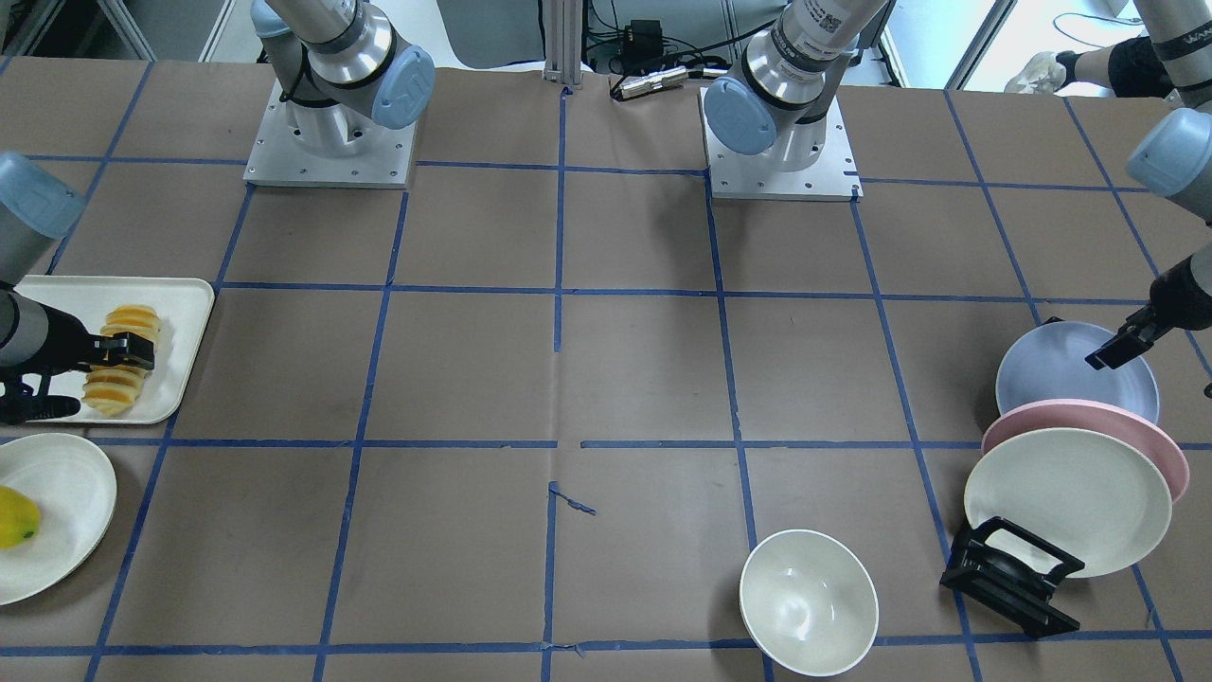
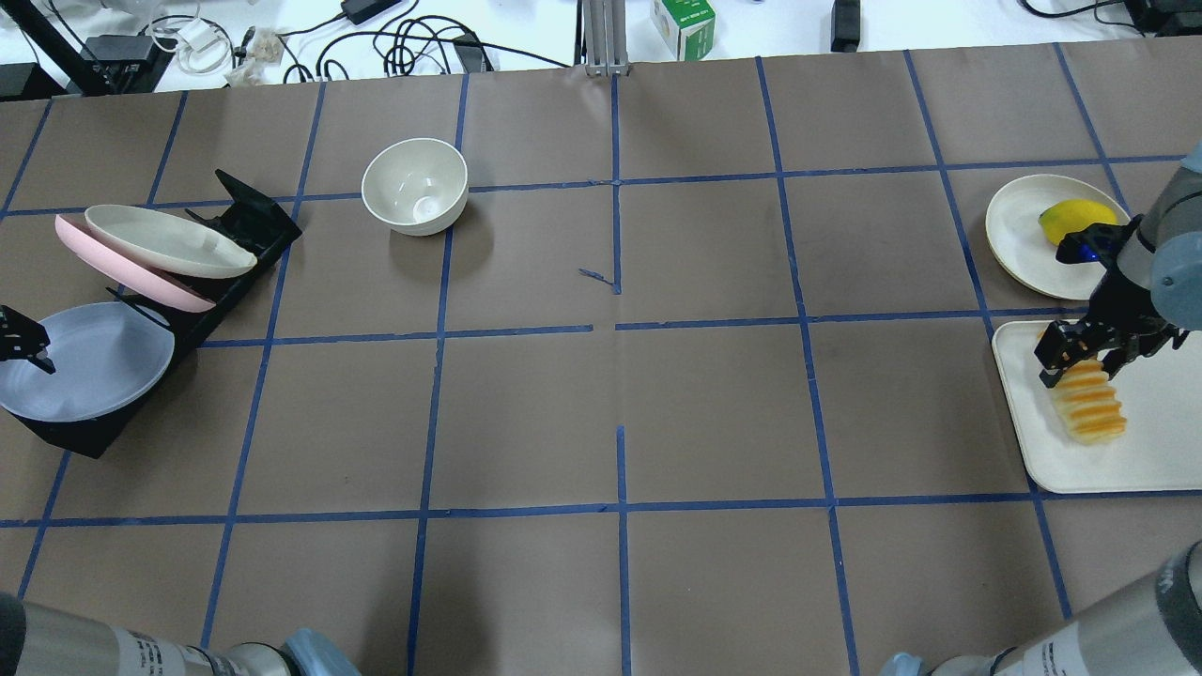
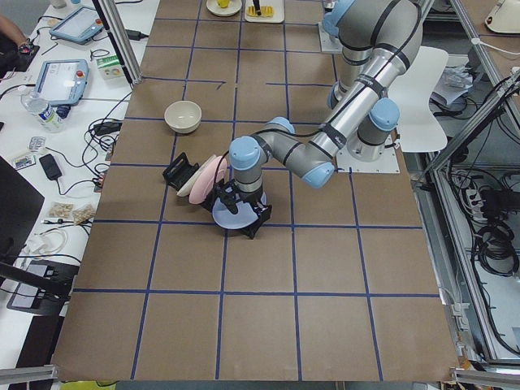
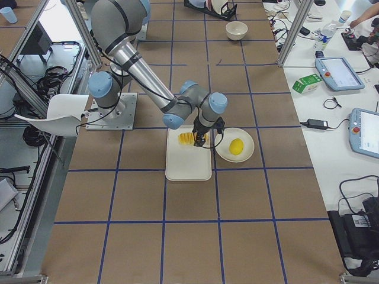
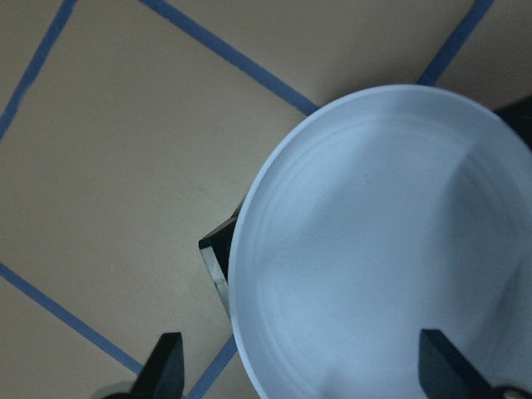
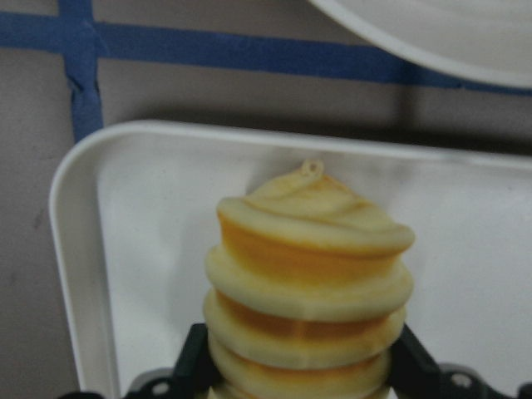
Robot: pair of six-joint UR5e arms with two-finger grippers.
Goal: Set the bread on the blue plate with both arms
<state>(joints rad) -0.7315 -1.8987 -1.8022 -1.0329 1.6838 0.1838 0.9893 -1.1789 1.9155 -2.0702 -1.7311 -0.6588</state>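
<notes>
The bread (image 1: 114, 388) lies on a white tray (image 1: 180, 303) at the table's end on my right; it also shows in the overhead view (image 2: 1091, 410) and right wrist view (image 6: 307, 283). My right gripper (image 1: 128, 352) straddles its middle, with fingers (image 6: 195, 366) on both sides, starting to close but not yet gripping it. The blue plate (image 1: 1060, 379) leans in a black rack (image 1: 1008, 573) at the other end and fills the left wrist view (image 5: 374, 249). My left gripper (image 2: 23, 343) hovers open at its rim, with the plate's edge lying between the jaws.
A pink plate (image 1: 1089, 417) and a cream plate (image 1: 1070, 497) stand in the same rack beside the blue one. A cream bowl (image 1: 808, 601) sits nearby. A cream plate (image 1: 66, 493) with a yellow fruit (image 1: 14, 516) lies next to the tray.
</notes>
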